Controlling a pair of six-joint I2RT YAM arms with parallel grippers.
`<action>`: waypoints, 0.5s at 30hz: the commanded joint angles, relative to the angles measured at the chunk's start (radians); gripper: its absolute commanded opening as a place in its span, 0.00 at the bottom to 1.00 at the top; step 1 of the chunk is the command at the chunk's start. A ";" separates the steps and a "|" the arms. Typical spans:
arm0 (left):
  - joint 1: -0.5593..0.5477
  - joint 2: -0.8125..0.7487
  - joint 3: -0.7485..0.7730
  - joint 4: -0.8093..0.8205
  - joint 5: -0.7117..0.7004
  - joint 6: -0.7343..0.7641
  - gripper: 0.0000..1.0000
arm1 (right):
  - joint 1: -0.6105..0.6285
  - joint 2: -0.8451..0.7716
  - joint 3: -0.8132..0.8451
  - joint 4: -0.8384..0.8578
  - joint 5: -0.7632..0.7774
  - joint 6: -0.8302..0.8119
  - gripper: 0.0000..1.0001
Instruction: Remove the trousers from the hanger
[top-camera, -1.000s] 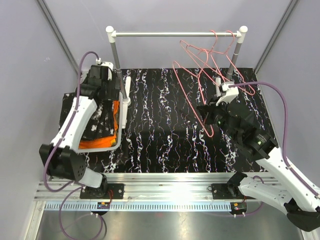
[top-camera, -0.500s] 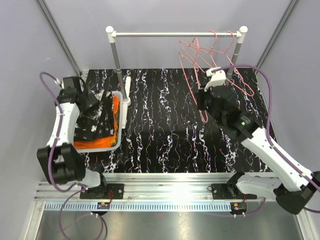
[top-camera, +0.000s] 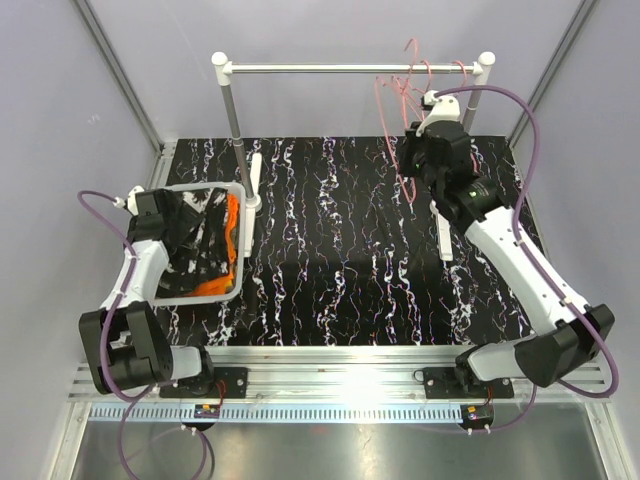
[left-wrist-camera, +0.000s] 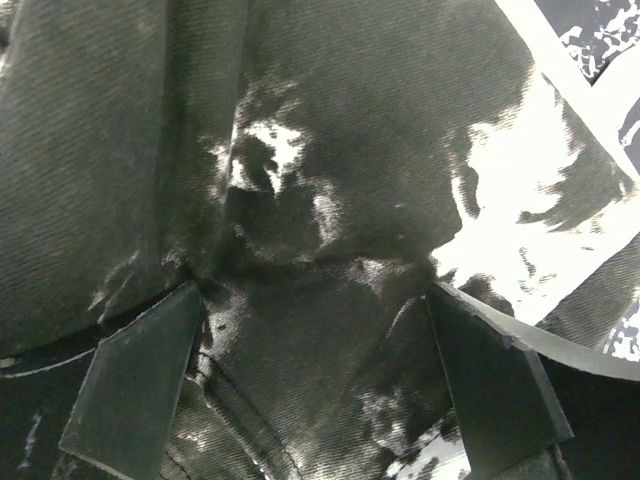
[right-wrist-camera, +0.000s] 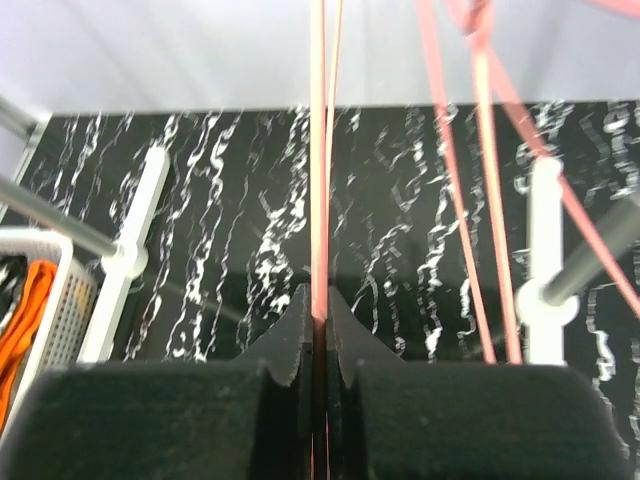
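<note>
Trousers (top-camera: 195, 240) are lying at 9 o'clock under gaping, empty left fingers (left-wrist-camera: 135, 385) while right fingers (right-wrist-camera: 290, 340) are pinching the hanger (right-wrist-camera: 318, 150), likely to hang it up.

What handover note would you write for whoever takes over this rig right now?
Left hand: open, over the black trousers in the basket.
Right hand: shut on a bare pink hanger by the rail.
Trousers: black pair on top, orange pair beneath; a third is not visible.
Done: no hanger in view carries trousers.
Left: probably hang the held hanger on the rail and release.
</note>
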 joint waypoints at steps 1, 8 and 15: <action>-0.009 0.022 0.024 -0.198 0.158 -0.040 0.99 | -0.006 0.020 0.007 0.061 -0.064 0.015 0.00; -0.011 -0.226 0.226 -0.402 0.002 0.100 0.99 | -0.018 0.017 -0.065 0.101 -0.059 0.057 0.00; -0.034 -0.474 0.320 -0.510 0.034 0.284 0.99 | -0.018 -0.018 -0.100 0.114 -0.015 0.126 0.23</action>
